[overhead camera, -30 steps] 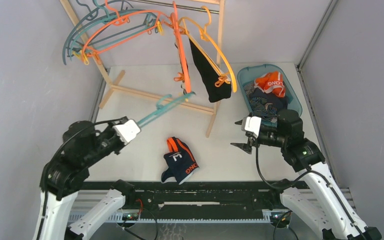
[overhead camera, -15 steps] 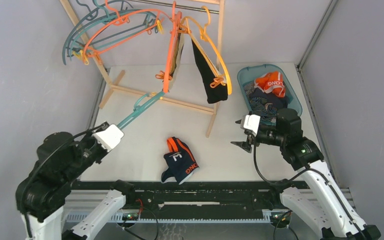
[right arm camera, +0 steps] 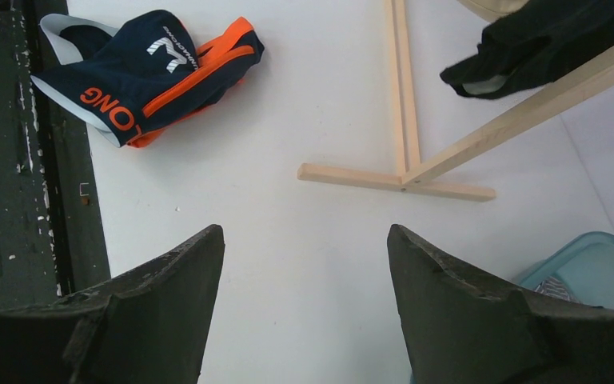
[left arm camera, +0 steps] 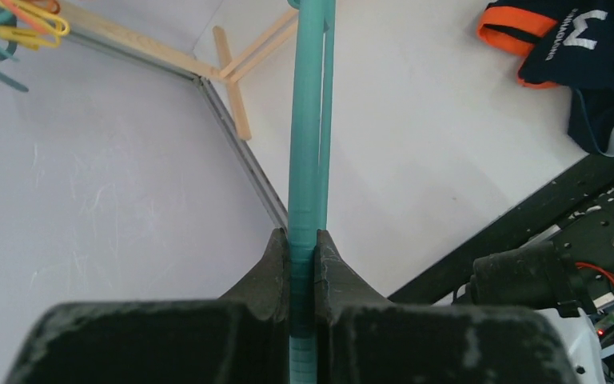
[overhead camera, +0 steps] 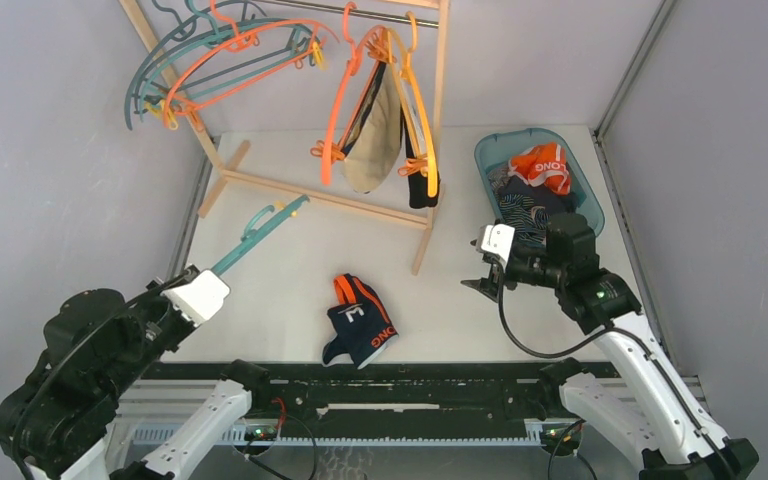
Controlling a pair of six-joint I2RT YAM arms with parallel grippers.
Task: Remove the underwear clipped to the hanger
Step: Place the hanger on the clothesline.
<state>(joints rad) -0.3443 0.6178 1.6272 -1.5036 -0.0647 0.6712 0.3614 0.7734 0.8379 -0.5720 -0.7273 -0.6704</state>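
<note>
Left arm: my left gripper (left arm camera: 304, 240) is pressed together on the flat stem of a teal hanger (overhead camera: 260, 224). The hanger sticks out from the jaws, away from me, over the table (overhead camera: 280, 170) and apart from the wooden rack (overhead camera: 438, 110).

Right arm: my right gripper (right arm camera: 304, 240) is spread wide and grips nothing. It hovers over the table just beside the blue basket (overhead camera: 479, 155).

Underwear, located as follows:
- A navy brief with orange trim (overhead camera: 360, 325) lies crumpled on the table between my two arms, near the front edge.
- A beige brief (overhead camera: 375, 140) hangs on the rack between an orange hanger (overhead camera: 338, 110) and a yellow hanger (overhead camera: 422, 100). I cannot tell which one's clips hold it.
- A black brief (overhead camera: 420, 185) hangs low at the yellow hanger's end, just beside the beige one.
- The basket, at the table's far right, holds an orange-and-navy brief (overhead camera: 542, 165) and a navy striped brief (overhead camera: 525, 210).

A bunch of teal and orange hangers (overhead camera: 220, 50) sits at the rack's left end.
</note>
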